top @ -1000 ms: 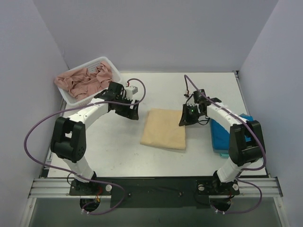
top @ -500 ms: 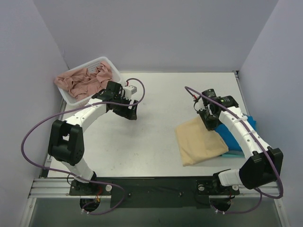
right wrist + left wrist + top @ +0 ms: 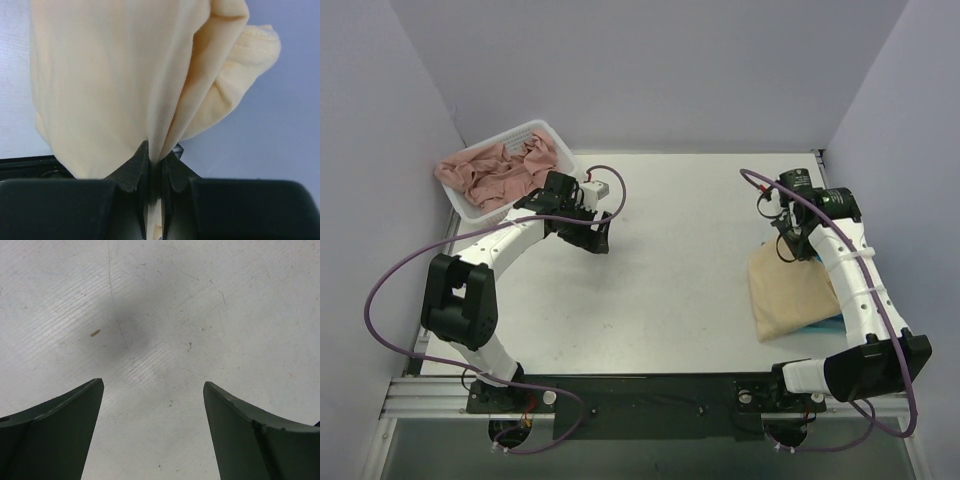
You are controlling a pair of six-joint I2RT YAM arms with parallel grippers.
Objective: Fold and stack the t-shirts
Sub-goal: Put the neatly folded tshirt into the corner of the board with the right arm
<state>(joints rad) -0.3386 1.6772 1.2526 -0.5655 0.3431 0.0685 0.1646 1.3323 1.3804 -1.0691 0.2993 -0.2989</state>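
A pale grey table [image 3: 670, 290] fills the middle of the scene, boxed in on three sides by plain, matte walls with a faint lilac tint: a back wall [image 3: 650, 70], a left wall [image 3: 370, 200] and a right wall [image 3: 910, 180]. The side walls slant outward toward the near edge. A ribbed metal rail [image 3: 420, 398] runs along the table's near edge. The light is even and soft, with only faint shadows. Up close, the tabletop shows fine scratches, a small brown speck [image 3: 95, 332] and a blurred dark patch [image 3: 131, 326].
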